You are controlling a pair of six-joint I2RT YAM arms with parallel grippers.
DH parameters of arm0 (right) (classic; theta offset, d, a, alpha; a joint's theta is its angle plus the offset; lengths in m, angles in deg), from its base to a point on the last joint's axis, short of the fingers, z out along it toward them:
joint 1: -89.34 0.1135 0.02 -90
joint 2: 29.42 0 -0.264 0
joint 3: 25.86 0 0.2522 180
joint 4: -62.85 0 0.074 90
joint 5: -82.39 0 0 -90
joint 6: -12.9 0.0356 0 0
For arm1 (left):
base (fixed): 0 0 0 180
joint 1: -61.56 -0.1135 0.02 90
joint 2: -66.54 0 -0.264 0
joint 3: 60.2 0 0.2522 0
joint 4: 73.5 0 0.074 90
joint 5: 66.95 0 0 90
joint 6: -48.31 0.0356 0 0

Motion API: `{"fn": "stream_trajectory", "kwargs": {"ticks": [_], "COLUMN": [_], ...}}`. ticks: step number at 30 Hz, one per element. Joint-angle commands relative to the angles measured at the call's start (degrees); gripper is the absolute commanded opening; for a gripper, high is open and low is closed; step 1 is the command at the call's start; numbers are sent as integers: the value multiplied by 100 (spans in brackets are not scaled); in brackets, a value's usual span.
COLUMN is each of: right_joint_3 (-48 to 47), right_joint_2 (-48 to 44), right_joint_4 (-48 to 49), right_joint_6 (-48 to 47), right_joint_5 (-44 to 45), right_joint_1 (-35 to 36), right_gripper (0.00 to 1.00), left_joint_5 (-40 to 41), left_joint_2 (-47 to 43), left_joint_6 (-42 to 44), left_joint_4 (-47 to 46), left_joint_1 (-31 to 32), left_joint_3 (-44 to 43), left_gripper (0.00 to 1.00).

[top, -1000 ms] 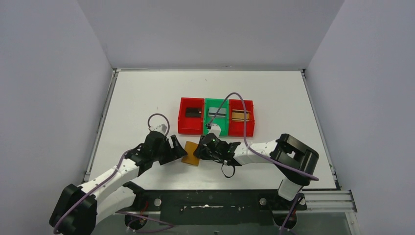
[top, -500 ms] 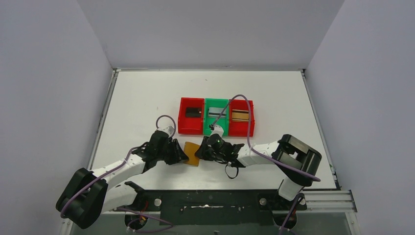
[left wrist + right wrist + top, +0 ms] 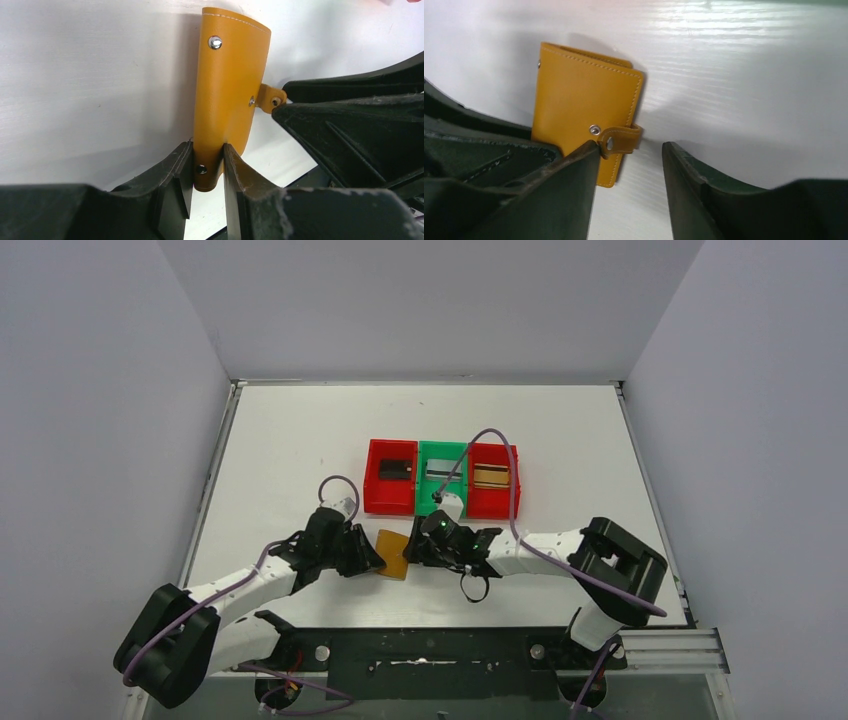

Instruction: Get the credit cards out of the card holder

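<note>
The mustard leather card holder (image 3: 392, 554) is held tilted, broad face up, at the white table between the two arms. My left gripper (image 3: 207, 170) is shut on its lower corner (image 3: 230, 90). My right gripper (image 3: 631, 149) is open beside the holder (image 3: 579, 105). The little snap tab (image 3: 623, 139) rests against its left fingertip (image 3: 593, 148), off its stud. The three credit cards lie in the bins behind. The black one (image 3: 396, 469) is in the left red bin, the silver-grey one (image 3: 443, 472) in the green bin and the gold-brown one (image 3: 492, 477) in the right red bin.
A red bin (image 3: 374, 490), a green bin (image 3: 424, 485) and a second red bin (image 3: 513, 495) stand in a row just behind the grippers. Purple cables loop over both wrists. The table's front edge and black mounting rail (image 3: 430, 650) lie close in front of the holder.
My left gripper moved in and shut on the card holder's corner. My right gripper, shut at the snap tab before, has opened and let go of it.
</note>
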State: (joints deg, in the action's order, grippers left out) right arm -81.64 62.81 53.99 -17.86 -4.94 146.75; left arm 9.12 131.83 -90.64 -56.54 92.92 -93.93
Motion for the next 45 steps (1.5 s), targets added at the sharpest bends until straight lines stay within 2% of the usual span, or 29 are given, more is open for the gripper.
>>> {"fn": "stream_trajectory", "kwargs": {"ticks": [1, 5, 7, 11, 15, 21, 25, 29, 36, 38, 45], "right_joint_3": [-543, -791, -879, -777, -695, -993, -1236, -1081, -722, -684, -754], "right_joint_2": [-332, -433, -410, -420, -294, 110, 424, 381, 100, 69, 177], "right_joint_4": [-1371, -1838, -2017, -1452, -880, -857, -1309, -1432, -1391, -1328, -1200], "right_joint_6": [-315, -433, -346, -489, -349, -153, 28, 201, 286, 282, 278], "right_joint_5": [922, 1005, 994, 590, 184, -206, 167, 502, 596, 579, 561], "right_joint_1": [18, -2, -9, -5, 5, 25, 112, 86, 4, -6, -88], "right_gripper": [56, 66, 77, 89, 91, 90, 82, 62, 45, 35, 31], "left_joint_5": [211, 201, 178, 79, 38, 53, 61, 92, 87, 71, 57], "left_joint_2": [-88, -186, -209, -195, -184, -237, -237, -239, -176, -139, -131], "left_joint_6": [198, 244, 244, 293, 304, 307, 317, 340, 364, 383, 447], "left_joint_4": [182, 242, 247, 243, 259, 286, 308, 357, 327, 334, 404], "left_joint_1": [13, 19, 19, 15, 28, 29, 28, 36, 37, 43, 42], "left_joint_3": [-201, -270, -299, -356, -375, -385, -417, -404, -403, -424, -394], "left_gripper": [20, 20, 20, 20, 20, 20, 20, 20, 20, 20, 20]}}
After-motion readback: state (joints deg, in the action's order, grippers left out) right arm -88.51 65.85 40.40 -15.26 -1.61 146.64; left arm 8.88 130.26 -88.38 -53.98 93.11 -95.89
